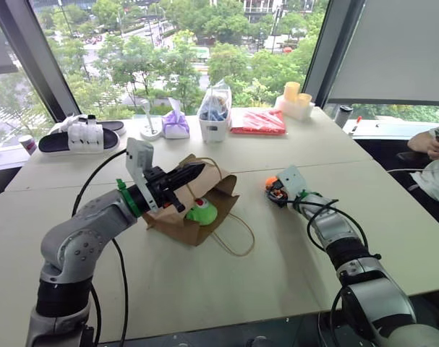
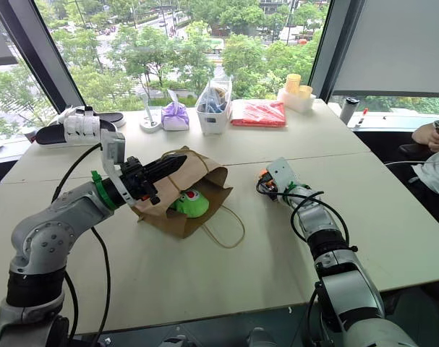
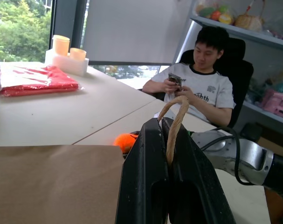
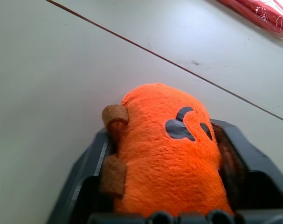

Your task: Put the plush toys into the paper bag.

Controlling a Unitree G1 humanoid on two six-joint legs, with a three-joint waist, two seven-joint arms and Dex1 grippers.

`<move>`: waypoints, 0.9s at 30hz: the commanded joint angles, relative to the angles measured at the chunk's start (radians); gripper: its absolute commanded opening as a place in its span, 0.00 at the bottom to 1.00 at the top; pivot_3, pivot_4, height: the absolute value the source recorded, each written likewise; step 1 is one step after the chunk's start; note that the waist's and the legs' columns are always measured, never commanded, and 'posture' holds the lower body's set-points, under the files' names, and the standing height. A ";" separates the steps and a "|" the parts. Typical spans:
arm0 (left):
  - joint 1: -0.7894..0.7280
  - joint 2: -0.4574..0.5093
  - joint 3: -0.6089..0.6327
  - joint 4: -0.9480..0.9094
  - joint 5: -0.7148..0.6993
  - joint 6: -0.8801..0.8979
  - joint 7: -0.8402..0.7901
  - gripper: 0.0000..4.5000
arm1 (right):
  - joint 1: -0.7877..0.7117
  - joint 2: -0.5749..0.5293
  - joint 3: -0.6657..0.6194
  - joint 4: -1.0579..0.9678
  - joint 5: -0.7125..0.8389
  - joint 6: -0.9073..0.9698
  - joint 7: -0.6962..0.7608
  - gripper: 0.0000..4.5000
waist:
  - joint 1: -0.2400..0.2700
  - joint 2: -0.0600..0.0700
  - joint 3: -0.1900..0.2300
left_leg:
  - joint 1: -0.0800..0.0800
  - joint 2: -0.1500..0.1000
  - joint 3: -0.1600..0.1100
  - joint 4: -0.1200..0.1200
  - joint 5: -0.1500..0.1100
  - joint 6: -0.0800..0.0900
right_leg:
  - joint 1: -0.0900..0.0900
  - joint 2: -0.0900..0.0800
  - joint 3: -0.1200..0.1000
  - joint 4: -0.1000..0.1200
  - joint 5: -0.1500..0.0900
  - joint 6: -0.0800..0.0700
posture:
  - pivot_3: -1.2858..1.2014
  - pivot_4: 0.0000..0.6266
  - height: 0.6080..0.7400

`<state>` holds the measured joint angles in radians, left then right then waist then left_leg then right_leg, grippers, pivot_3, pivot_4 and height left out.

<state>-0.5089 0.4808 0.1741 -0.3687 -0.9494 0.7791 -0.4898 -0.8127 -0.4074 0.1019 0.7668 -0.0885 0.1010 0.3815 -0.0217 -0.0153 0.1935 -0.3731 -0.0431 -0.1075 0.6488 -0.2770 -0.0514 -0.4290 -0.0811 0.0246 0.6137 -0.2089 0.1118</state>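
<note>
On the pale worktop by tall windows, a pale string handle was pinched by closed left fingers; the orange plush toy was gripped by right fingers

Looking down from head height over table; wrist cameras close, sharing orange toy and paper bag.

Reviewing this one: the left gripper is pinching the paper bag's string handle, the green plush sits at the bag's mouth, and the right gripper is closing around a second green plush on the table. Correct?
Not quite. The toy between the right gripper's fingers is the orange plush with dark face marks, as the right wrist view shows. The rest holds: the left gripper pinches the string handle of the paper bag, with the green plush at its mouth.
</note>
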 commanded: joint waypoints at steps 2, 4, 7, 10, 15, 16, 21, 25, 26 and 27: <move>-0.013 0.013 0.017 -0.030 -0.007 -0.009 -0.006 0.00 | 0.019 -0.021 -0.023 -0.102 0.014 0.029 0.038 0.07 | -0.001 0.000 0.000 | 0.000 0.000 0.000 0.000 0.000 0.000 | 0.000 0.000 0.000 0.000 0.000 0.000 | 0.52 0.24 1.00; -0.019 0.012 0.016 -0.023 -0.008 -0.008 -0.008 0.00 | 0.052 -0.016 -0.055 -0.208 0.079 0.096 0.095 0.00 | 0.000 0.000 0.000 | 0.000 0.000 0.000 0.000 0.000 0.000 | 0.000 0.000 0.000 0.000 0.000 0.000 | 0.52 0.24 1.00; -0.036 0.011 0.015 -0.006 -0.011 -0.005 -0.013 0.00 | 0.152 -0.026 -0.092 -0.521 0.232 0.224 0.237 0.00 | 0.003 0.000 0.000 | -0.001 0.000 -0.001 0.000 0.000 0.000 | 0.000 0.000 0.000 0.000 0.000 0.000 | 0.52 0.24 1.00; -0.045 0.011 0.013 0.001 -0.013 -0.003 -0.016 0.00 | 0.226 -0.043 -0.090 -0.742 0.325 0.337 0.313 0.00 | 0.002 0.000 0.000 | -0.001 0.000 -0.001 0.000 0.000 0.000 | 0.000 0.000 -0.001 0.000 0.000 0.000 | 0.52 0.24 1.00; -0.060 0.009 0.011 0.008 -0.028 0.013 -0.018 0.00 | 0.290 0.009 -0.027 -0.982 0.409 0.465 0.317 0.00 | 0.002 0.000 0.000 | 0.000 0.000 -0.002 0.000 0.000 0.000 | 0.000 0.000 -0.002 0.000 0.000 0.000 | 0.52 0.24 1.00; -0.061 0.009 0.011 0.008 -0.031 0.016 -0.018 0.00 | 0.290 0.028 -0.015 -0.991 0.407 0.475 0.301 0.00 | 0.000 0.000 0.000 | 0.000 0.000 -0.002 0.000 0.000 0.000 | 0.000 0.000 -0.001 0.000 0.000 0.000 | 0.52 0.24 1.00; -0.071 0.013 0.020 0.006 -0.051 0.033 -0.012 0.00 | 0.258 0.148 0.098 -0.919 0.347 0.437 0.254 0.00 | 0.002 0.000 0.000 | 0.000 0.000 -0.002 0.000 0.000 0.000 | 0.000 0.000 -0.001 0.001 0.000 0.000 | 0.52 0.24 1.00; -0.067 0.014 0.025 -0.002 -0.068 0.047 -0.008 0.00 | 0.201 0.220 0.118 -0.803 0.309 0.373 0.221 0.00 | 0.003 0.000 0.000 | 0.000 0.000 -0.002 0.000 0.000 0.000 | 0.000 0.000 -0.001 0.001 0.000 0.000 | 0.52 0.24 1.00; -0.064 0.014 0.026 -0.008 -0.076 0.051 -0.005 0.00 | 0.181 0.240 0.127 -0.752 0.293 0.342 0.211 0.00 | 0.004 0.000 0.000 | 0.000 0.000 -0.002 0.000 0.000 0.000 | 0.000 0.000 -0.001 0.001 0.000 0.000 | 0.52 0.24 1.00; -0.062 0.013 0.027 -0.015 -0.088 0.057 -0.001 0.00 | 0.159 0.258 0.137 -0.689 0.265 0.298 0.195 0.00 | 0.004 0.000 0.000 | 0.000 0.000 -0.002 0.000 0.000 0.000 | 0.000 0.000 -0.001 0.001 0.000 0.000 | 0.52 0.24 1.00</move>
<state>-0.5591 0.4893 0.1778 -0.3462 -1.0046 0.8298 -0.4936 -0.6179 -0.1720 0.2306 0.0276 0.2069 0.4718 0.5990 -0.0174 -0.0150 0.1936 -0.3735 -0.0431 -0.1092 0.6490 -0.2769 -0.0515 -0.4294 -0.0809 0.0234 0.6143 -0.2089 0.1119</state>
